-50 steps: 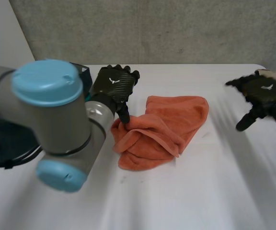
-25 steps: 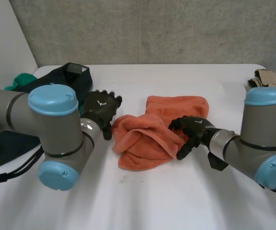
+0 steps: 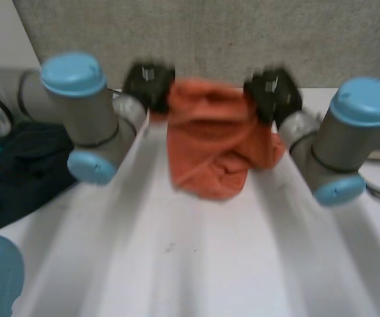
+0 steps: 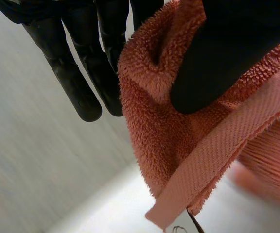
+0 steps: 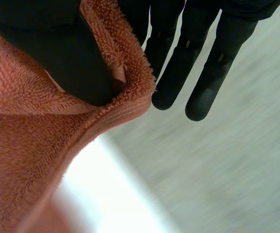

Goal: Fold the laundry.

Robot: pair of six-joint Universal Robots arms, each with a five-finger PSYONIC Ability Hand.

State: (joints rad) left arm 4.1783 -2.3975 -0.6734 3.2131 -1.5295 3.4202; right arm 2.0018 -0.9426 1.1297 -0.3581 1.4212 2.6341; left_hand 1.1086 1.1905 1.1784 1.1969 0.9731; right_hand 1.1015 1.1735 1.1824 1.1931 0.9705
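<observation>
Lately heaped on the white table [image 3: 177, 264], the orange terry towel [image 3: 213, 142] is now held aloft, a top corner pinched by the left hand [image 3: 149, 82] and another by the right hand [image 3: 274, 92], ready for spreading.

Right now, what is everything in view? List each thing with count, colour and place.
orange towel: one, orange, lifted off the table, hanging between both hands
dark cloth: one heap, dark, on the table at the robot's left
table: one, white
wall: grey, behind the table
left arm, right arm: grey, light-blue caps
left hand: black, pinching the towel's upper edge
right hand: black, pinching the opposite upper edge
</observation>
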